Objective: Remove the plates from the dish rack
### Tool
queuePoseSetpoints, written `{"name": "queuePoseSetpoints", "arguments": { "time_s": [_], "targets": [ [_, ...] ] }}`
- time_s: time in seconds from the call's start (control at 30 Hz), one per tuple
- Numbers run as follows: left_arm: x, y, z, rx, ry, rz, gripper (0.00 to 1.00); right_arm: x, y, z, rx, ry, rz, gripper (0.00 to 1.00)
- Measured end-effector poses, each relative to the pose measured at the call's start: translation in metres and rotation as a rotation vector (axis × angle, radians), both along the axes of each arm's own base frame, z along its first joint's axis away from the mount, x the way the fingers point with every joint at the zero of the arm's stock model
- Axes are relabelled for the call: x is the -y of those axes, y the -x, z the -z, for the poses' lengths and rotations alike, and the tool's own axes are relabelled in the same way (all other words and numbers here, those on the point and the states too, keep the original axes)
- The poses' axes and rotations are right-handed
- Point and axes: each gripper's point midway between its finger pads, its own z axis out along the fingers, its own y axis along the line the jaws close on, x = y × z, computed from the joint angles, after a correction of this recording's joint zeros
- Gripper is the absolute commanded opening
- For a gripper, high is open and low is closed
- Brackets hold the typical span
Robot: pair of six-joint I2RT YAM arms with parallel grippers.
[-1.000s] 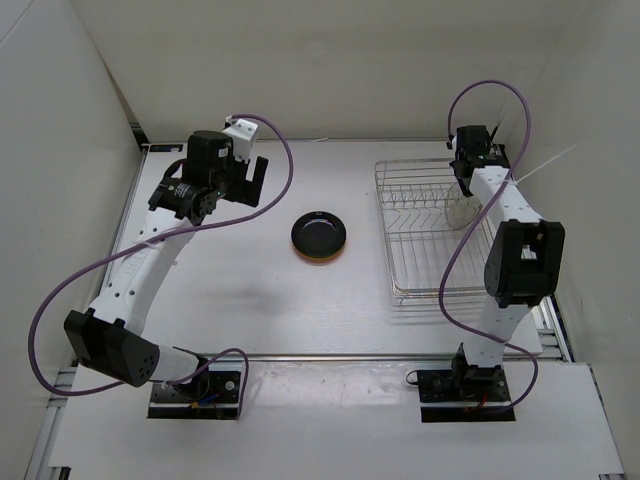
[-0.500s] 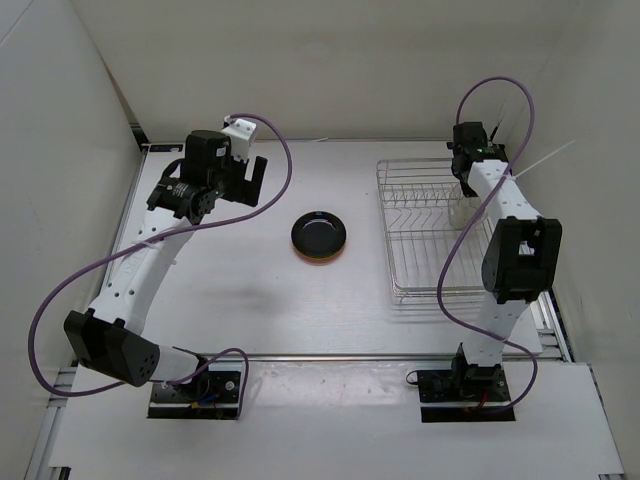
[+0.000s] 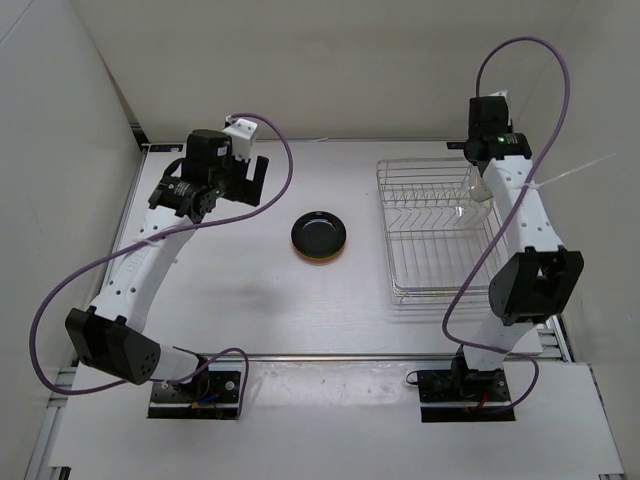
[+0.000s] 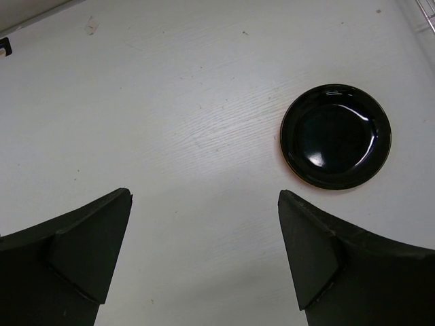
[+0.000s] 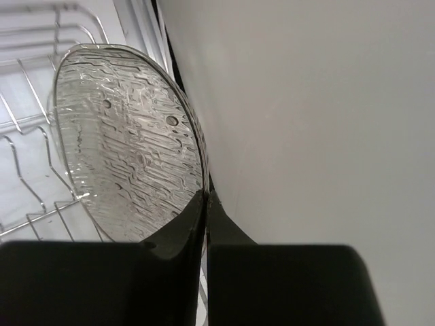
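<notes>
The glossy black plate (image 3: 319, 233) lies on the table's middle, stacked on the orange plate, whose rim (image 3: 318, 259) peeks out beneath. The left wrist view shows the black plate (image 4: 336, 136) too. The lime green plate is not visible. My right gripper (image 3: 479, 178) is shut on the edge of the clear plate (image 5: 126, 142) and holds it on edge above the right side of the dish rack (image 3: 420, 291). In the right wrist view the fingertips (image 5: 206, 193) pinch the plate's rim. My left gripper (image 3: 250, 176) is open and empty, hovering left of the stack, and also shows in its wrist view (image 4: 204, 197).
The rack's wire bars (image 5: 27, 170) show no other plates in them. A white wall (image 5: 306, 102) stands close to the right of the held plate. Purple cables loop over both arms.
My right arm has risen and swung toward the back right, lifting the clear plate up from the rack. The left arm has not moved.
</notes>
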Motion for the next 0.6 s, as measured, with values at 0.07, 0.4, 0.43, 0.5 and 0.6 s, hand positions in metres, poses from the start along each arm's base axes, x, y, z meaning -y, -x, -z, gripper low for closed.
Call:
{"name": "queuePoseSetpoints", "arguments": {
  "time_s": [0.07, 0.4, 0.43, 0.5, 0.6],
  "targets": [
    [0.003, -0.002, 0.004, -0.010, 0.005, 0.012, 1.00, -0.006, 0.007, -0.023, 0.056, -0.001, -0.016, 0.00],
    [0.086, -0.011, -0.005, -0.080, 0.149, 0.305, 1.00, -0.087, 0.041, -0.065, 0.162, -0.274, -0.366, 0.00],
    [0.100, -0.008, -0.012, -0.081, 0.178, 0.357, 1.00, -0.102, 0.045, -0.061, 0.144, -0.333, -0.442, 0.00],
    [0.128, -0.003, -0.028, -0.079, 0.243, 0.463, 1.00, -0.136, 0.060, -0.048, 0.089, -0.466, -0.597, 0.00],
    [0.165, 0.012, -0.042, -0.099, 0.317, 0.601, 1.00, -0.178, 0.084, -0.029, -0.013, -0.639, -0.779, 0.00]
  ]
}}
